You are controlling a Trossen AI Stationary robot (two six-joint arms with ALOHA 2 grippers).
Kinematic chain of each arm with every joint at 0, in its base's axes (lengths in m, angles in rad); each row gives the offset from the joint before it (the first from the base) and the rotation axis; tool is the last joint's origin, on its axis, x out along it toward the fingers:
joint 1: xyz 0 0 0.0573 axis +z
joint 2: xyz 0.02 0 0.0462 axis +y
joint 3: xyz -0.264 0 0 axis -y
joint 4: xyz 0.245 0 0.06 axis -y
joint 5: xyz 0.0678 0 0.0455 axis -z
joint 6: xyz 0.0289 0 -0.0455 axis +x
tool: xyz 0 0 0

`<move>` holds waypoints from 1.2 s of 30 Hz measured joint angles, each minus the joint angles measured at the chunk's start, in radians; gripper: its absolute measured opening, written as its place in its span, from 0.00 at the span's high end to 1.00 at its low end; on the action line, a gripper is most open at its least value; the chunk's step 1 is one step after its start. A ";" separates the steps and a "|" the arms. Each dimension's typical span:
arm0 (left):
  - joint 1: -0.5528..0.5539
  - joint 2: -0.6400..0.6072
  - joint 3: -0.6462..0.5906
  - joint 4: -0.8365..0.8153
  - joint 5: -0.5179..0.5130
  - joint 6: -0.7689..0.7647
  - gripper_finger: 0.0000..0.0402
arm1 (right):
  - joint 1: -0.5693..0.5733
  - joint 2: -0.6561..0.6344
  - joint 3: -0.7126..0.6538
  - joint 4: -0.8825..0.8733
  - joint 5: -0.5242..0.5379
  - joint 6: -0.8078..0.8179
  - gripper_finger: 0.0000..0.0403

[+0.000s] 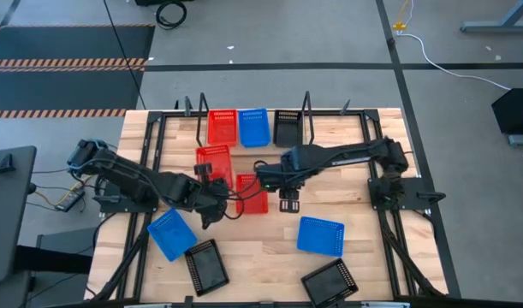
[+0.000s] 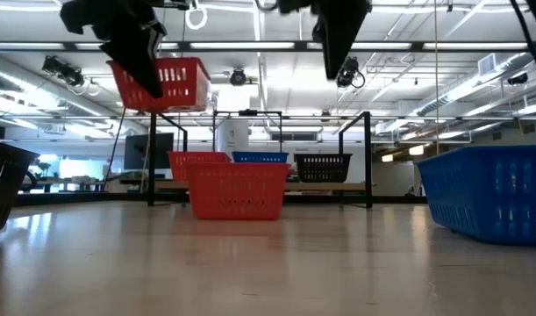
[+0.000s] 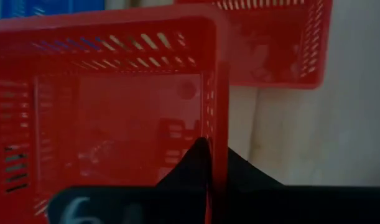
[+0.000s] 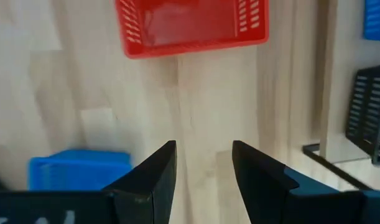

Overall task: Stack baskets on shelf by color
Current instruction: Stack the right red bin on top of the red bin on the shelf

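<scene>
My left gripper (image 1: 210, 182) is shut on a red basket (image 1: 215, 161), which it holds up over the middle of the table, high in the low view (image 2: 162, 83). A second red basket (image 1: 251, 193) stands on its bottom on the table beside it. On the shelf (image 1: 329, 128) at the far edge stand a red basket (image 1: 222, 127), a blue one (image 1: 254, 127) and a black one (image 1: 287, 127). My right gripper (image 4: 203, 168) hangs open above bare table, right of the second red basket, pointing down. My left gripper pinches one side wall (image 3: 216, 140) of the red basket, one finger inside the basket and one outside. The fingers come slanting down from the table's near left. The basket is lifted clear of the table, opening upward and slightly tilted.
Two blue baskets (image 1: 171, 233) (image 1: 320, 235) and two black ones (image 1: 206, 266) (image 1: 329, 282) lie along the near part of the table. Black wire uprights (image 1: 309, 111) stand at the shelf's ends. Black arm frames (image 1: 389, 222) run along both table sides.
</scene>
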 joint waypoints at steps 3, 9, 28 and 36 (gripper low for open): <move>0.044 -0.037 -0.016 0.027 0.002 0.069 0.99 | 0.047 -0.056 0.000 0.005 0.049 0.069 0.60; 0.187 -0.126 -0.048 0.163 0.104 0.270 0.99 | 0.150 -0.128 0.000 0.019 0.130 0.189 0.60; 0.736 -0.151 -0.050 0.265 0.550 0.731 0.98 | 0.438 -0.147 -0.065 0.005 0.271 0.552 0.60; 0.894 -0.112 -0.050 0.280 0.667 0.812 0.98 | 0.521 -0.146 -0.128 0.019 0.387 0.682 0.60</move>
